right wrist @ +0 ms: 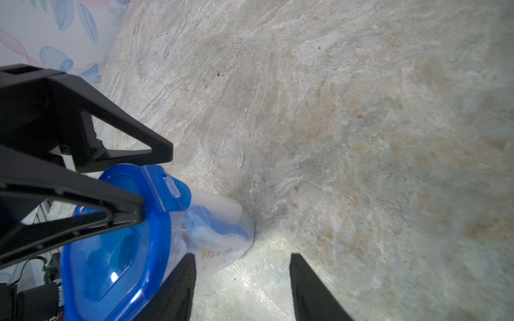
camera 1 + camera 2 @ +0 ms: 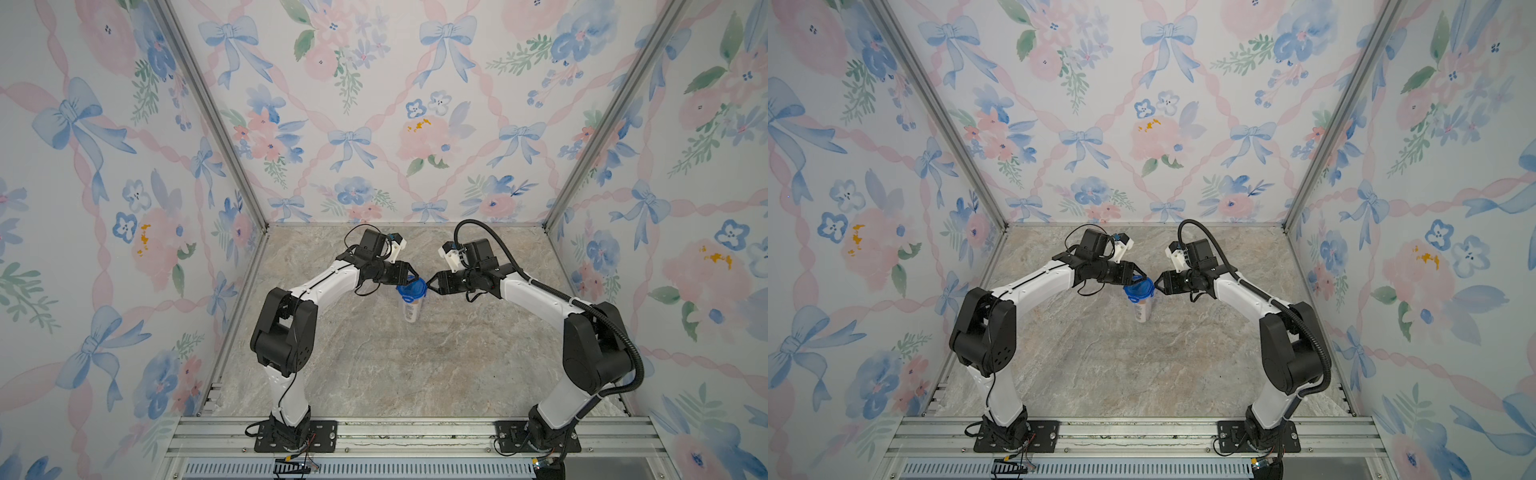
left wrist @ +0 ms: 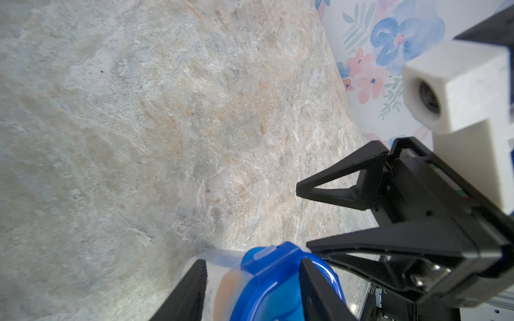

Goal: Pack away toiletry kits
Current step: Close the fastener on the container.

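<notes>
Two sets of jaws, both apart, both up at the lid! The left gripper (image 3: 251,264) stands astride the rim of the round blue lid (image 1: 111,264), one finger over the lid's top and one outside the wall of the clear plastic cup (image 1: 222,198); a tab (image 1: 167,183) sits in the gap, with no squeeze on it that I can make out; the right gripper (image 1: 242,255) is open too, little between its fingers but bare table (image 2: 374,353), its nearer finger just beside the lid's edge on the opposite side.

Out from there: the lid sits on the cup's mouth; the cup stands upright near the middle of the table, between the two grippers in both top views; inside, through the wall, are the toiletry kits (image 1: 200,233): the blue-white toothbrush (image 1: 219,226), the red print of the toothpaste tube (image 1: 211,253) next to it, the rest too blurred to name; nothing of the kit lies loose on the table.

So by my reading the packing proper is done and this is the closing step; whether every tab is latched, the pictures don't say. The next move, I'd judge, calls for a press down on any tab left proud, the other gripper bracing the cup; it's tall and narrow, so a sideways shove could tip it.
</notes>
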`<state>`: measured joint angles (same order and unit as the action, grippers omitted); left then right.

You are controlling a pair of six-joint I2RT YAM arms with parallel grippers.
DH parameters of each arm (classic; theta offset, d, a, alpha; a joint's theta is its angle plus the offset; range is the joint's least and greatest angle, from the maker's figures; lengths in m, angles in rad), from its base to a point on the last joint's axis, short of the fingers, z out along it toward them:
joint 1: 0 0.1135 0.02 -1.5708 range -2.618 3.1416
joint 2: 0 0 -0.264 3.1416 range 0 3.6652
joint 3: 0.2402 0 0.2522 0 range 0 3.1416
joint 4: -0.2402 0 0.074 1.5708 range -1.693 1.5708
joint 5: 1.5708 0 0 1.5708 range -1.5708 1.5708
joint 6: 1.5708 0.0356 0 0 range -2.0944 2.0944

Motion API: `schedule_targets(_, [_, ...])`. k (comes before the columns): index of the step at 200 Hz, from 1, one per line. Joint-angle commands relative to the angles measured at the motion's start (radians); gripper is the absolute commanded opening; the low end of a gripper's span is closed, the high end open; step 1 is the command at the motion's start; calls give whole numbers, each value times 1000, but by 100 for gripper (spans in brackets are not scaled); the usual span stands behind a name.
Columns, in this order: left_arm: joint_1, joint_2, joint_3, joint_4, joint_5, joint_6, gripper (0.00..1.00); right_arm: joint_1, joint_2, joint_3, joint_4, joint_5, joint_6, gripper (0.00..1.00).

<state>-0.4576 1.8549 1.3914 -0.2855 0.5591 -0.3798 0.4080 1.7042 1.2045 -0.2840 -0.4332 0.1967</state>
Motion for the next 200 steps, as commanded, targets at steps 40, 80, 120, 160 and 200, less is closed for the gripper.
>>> schedule_targets(40, [-3,-74,-71,-83,-32,-14,63,20,-81,9,-47,60,-36,56])
schedule_targets(80, [2,-121,-106,-72,-54,-18,80,24,-108,0,-64,87,-40,56])
schedule_targets(120, [51,-160,-117,-72,-72,-10,98,8,-134,26,-128,153,-65,63])
schedule_targets(160, [65,-253,-165,-72,-61,-10,98,37,-172,89,-235,218,-119,66])
schedule_targets(200, [79,-433,-258,-70,-281,15,98,54,-332,-78,-63,227,-96,97])
